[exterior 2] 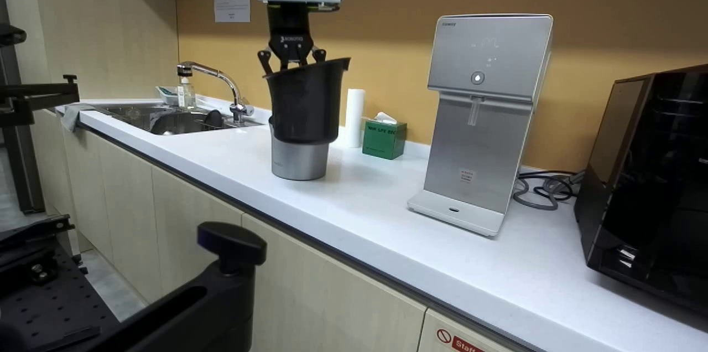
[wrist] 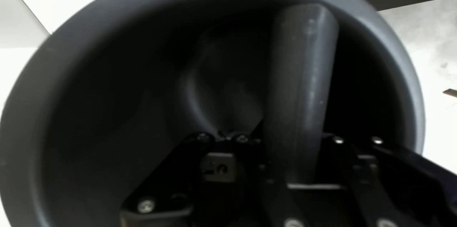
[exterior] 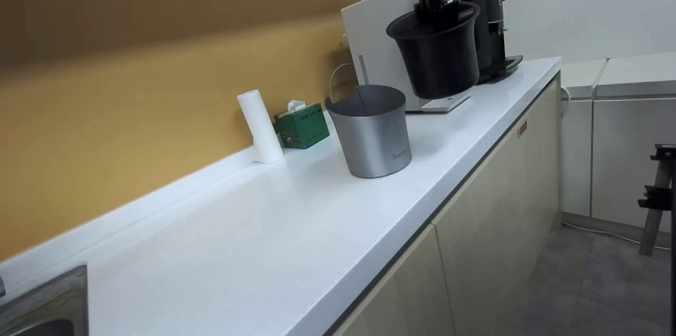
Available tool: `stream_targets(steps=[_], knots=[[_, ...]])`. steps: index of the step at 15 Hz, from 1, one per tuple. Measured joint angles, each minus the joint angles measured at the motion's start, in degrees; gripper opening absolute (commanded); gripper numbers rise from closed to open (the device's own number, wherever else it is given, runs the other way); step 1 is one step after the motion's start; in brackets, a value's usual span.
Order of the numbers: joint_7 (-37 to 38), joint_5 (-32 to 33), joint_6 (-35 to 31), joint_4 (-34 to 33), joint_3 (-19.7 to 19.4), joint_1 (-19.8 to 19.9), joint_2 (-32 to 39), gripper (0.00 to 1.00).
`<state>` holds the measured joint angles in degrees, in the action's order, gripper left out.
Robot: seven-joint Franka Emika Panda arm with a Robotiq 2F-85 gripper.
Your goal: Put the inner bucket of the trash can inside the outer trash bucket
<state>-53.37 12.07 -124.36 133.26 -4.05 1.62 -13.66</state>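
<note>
1. Inner bucket [exterior: 438, 66] is hanging from the fingers [wrist: 217, 168], which are apparently pinching the bar [wrist: 303, 84] lying between them inside its mouth; shadow is hiding the exact contact.
2. It is hanging near the outer trash bucket [exterior: 369, 140], towards that bucket's water dispenser [exterior 2: 484, 119] side, and is showing a gap from it in an exterior view.
3. The outer trash bucket is standing on the worktop [exterior: 227, 235], with the tissue box [exterior 2: 384, 140] and paper roll [exterior 2: 354, 118] standing near it.
4. The step in hand is seemingly the aligning of the buckets; the nesting is not yet beginning.
5. The next move is probably calling for raising the base clear of the outer trash bucket's rim, centring over its mouth, levelling, then lowering straight before releasing.
</note>
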Motion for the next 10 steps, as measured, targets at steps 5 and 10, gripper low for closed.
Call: stream_targets(steps=[5, 10], knots=[[-7.6, -2.3, 7.6, -5.2, 1.3, -4.2, -2.6, 0.03], [-19.7, -7.5, 10.8, -7.2, 1.3, -7.5, -2.3, 0.10]])
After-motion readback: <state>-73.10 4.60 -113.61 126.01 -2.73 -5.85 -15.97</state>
